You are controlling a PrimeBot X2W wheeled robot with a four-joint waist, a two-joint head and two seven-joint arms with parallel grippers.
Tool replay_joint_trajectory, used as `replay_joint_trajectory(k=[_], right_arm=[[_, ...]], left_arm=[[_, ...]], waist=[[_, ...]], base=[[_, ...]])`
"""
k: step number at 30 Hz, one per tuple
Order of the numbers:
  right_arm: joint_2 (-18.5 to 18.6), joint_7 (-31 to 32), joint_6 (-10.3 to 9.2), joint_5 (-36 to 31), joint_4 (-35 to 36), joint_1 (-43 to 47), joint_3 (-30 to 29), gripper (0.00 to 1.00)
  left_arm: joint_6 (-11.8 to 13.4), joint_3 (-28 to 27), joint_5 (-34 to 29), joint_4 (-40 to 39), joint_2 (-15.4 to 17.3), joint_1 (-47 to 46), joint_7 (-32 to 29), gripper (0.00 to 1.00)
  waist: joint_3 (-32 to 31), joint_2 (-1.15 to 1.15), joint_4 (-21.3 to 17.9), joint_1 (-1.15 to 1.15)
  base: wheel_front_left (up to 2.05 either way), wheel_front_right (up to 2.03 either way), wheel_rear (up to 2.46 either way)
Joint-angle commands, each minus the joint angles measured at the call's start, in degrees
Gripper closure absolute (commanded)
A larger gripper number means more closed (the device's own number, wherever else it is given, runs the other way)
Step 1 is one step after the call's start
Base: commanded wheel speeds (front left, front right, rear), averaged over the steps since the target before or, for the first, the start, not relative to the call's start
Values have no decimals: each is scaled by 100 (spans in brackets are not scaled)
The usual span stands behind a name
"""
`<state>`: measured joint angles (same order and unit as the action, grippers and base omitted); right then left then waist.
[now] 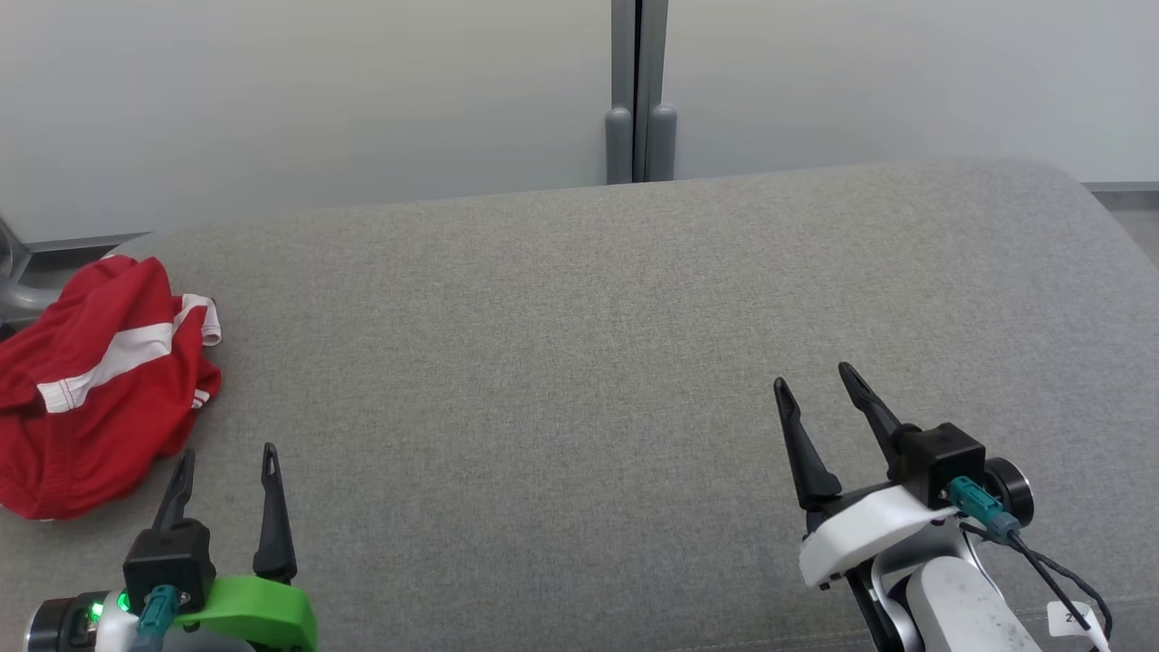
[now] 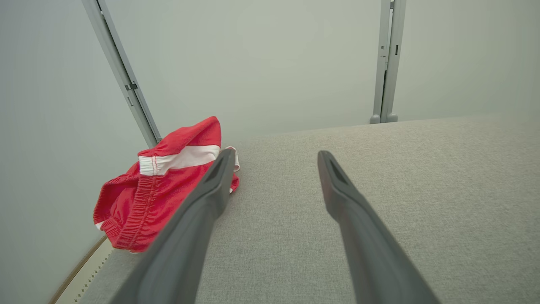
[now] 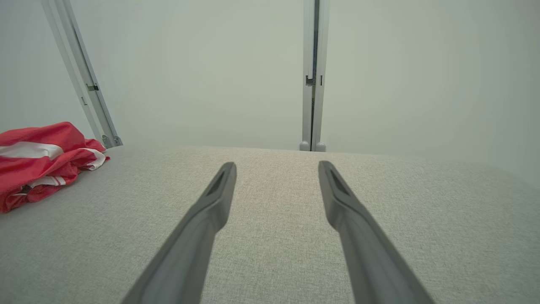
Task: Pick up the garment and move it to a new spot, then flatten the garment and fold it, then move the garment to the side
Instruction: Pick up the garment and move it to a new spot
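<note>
Garment (image 1: pixel 90 398), red with a white stripe, lies crumpled at the left edge of the grey fabric surface (image 1: pixel 579 362), partly cut off by the head view's border. Its folds hide any clear long axis. Left claw (image 1: pixel 228 451) hovers just beside it, spread and empty. Right claw (image 1: pixel 813 376), well apart, is likewise released.

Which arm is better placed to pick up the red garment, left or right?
Probably the left. The left gripper, open, is close beside the garment; the right gripper is far across the grey cushion.
</note>
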<state>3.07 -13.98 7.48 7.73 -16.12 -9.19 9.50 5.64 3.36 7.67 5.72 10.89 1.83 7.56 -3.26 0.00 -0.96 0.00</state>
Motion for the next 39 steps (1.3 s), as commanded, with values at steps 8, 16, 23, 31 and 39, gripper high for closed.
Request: replay_joint_trajectory(k=[8,16,23,31,39], right_arm=[[23,-51,1,-50,-108,-61,-38,0],[31,-81,1,46,-178,-44,-71,0],[26,-110,1,124,-189,-49,-76,0],[31,-120,1,220,-221,33,-47,0],[41,-129,1,254,-258,70,-29,0]], left_arm=[[36,-123,18,53,63,68,18,0],[53,-160,129,124,71,90,151,0],[72,-142,158,130,98,34,225,0],[90,-197,226,182,172,76,269,0],[146,-175,207,138,198,177,299,0]], waist=[[-18,0,7,0],[-13,0,37,0],[-16,0,134,0],[-51,0,482,0],[-118,0,933,0]], base=[[0,0,0],[0,0,0],[0,0,0],[0,0,0],[0,0,0]])
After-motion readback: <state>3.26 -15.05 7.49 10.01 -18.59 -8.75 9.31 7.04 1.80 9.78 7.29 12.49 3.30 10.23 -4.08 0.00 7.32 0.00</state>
